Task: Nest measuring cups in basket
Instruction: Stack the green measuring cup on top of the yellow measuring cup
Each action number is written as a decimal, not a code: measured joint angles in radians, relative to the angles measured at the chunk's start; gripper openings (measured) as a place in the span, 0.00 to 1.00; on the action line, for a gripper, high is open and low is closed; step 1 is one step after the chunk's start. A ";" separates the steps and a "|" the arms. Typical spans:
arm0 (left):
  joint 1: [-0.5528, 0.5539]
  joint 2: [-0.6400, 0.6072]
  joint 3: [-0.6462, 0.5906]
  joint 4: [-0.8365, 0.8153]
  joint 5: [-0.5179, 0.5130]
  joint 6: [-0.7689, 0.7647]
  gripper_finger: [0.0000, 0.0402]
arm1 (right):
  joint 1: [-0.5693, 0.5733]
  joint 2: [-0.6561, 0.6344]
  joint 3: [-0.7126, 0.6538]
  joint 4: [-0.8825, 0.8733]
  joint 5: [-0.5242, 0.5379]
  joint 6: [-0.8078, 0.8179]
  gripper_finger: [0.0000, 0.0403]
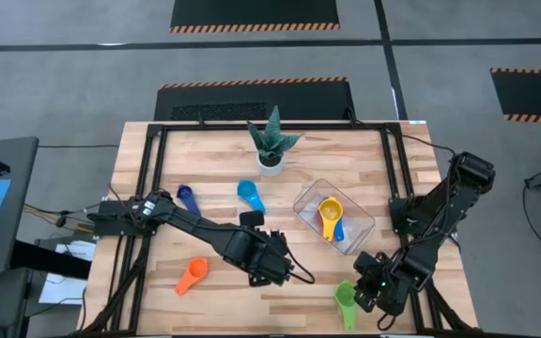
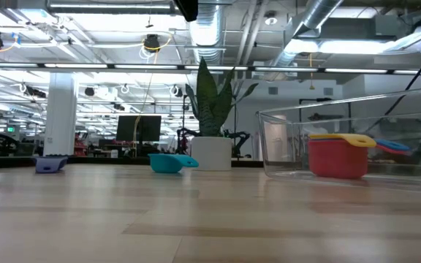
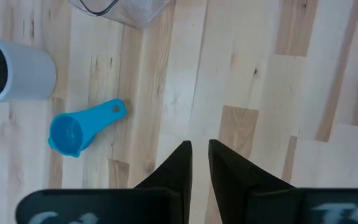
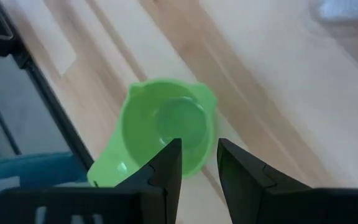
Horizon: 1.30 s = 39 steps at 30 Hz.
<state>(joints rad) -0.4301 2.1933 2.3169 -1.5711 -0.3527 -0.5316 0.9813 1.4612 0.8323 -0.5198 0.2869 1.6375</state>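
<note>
Hovering over the green measuring cup near the table's front edge, my right gripper has its fingers slightly parted above the cup's rim, gripping nothing yet. My left gripper waits over bare wood near the middle of the table, its fingers nearly together with a thin gap between them and nothing held.

The clear basket sits right of centre and already holds a yellow cup stacked with a red one and a blue one. Still loose on the table are the light blue cup, the dark blue cup, the orange cup and the green one.

My worry is the green cup's place: it lies close to the front edge, so a clumsy descent could shove it off the table. With the gap this narrow, I judge a finger may land on the rim instead of straddling the wall and tip the cup. The potted plant is well apart and poses no risk.
</note>
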 joint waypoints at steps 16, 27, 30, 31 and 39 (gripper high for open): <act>0.000 0.000 0.000 0.000 0.000 -0.001 0.11 | 0.000 0.000 -0.078 0.109 0.001 -0.026 0.32; 0.000 0.000 0.000 0.000 0.000 -0.002 0.11 | -0.002 0.000 -0.085 0.110 0.001 -0.081 0.32; 0.000 0.000 0.000 0.000 -0.001 -0.001 0.11 | -0.002 0.000 -0.085 0.111 0.001 -0.110 0.32; 0.000 0.000 0.000 0.000 -0.001 -0.001 0.11 | -0.002 0.000 -0.085 0.113 0.001 -0.122 0.32; 0.000 0.001 0.000 0.000 -0.002 0.005 0.11 | -0.002 0.000 -0.085 0.139 0.000 -0.180 0.32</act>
<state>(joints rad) -0.4301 2.1941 2.3169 -1.5711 -0.3542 -0.5262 0.9791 1.4613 0.7475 -0.3807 0.2871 1.4574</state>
